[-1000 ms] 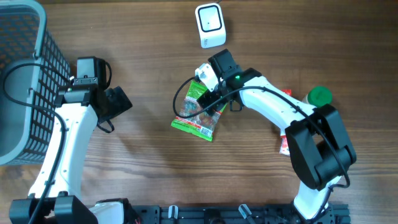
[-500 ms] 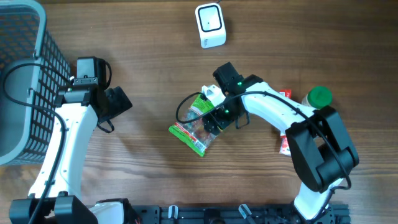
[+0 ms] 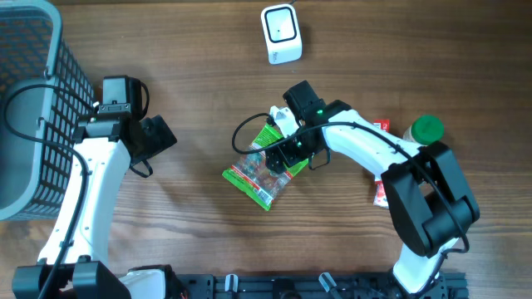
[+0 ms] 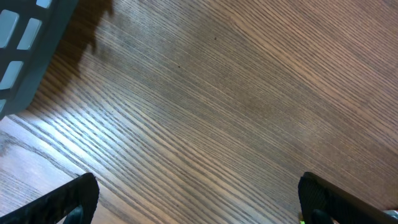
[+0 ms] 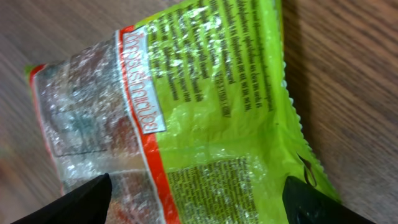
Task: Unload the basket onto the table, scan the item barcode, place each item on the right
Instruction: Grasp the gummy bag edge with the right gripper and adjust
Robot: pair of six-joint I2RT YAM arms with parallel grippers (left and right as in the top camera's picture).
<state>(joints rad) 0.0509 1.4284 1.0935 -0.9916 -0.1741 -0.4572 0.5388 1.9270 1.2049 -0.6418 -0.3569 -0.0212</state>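
The item, a lime-green and clear snack bag with a red stripe point(image 3: 256, 173) point(image 5: 211, 93), lies on the wooden table at centre. My right gripper point(image 3: 287, 153) point(image 5: 199, 202) hovers right over its upper end, open, with one finger on each side of the bag and fine print showing between them. A barcode is visible on the bag's lower end. The white scanner point(image 3: 281, 33) stands at the back, apart from the bag. My left gripper point(image 3: 160, 135) point(image 4: 199, 202) is open over bare wood at the left, its fingers point(image 4: 68, 200) wide apart and holding nothing.
A grey mesh basket point(image 3: 33, 108) point(image 4: 25, 50) fills the far left. A green-capped bottle point(image 3: 427, 128) and a red packet point(image 3: 381, 193) lie at the right, beside the right arm. A black cable loops by the bag's left side.
The bag has turned and slid a little down and to the left on the table. The right gripper shifted down with it. The left arm has not moved.
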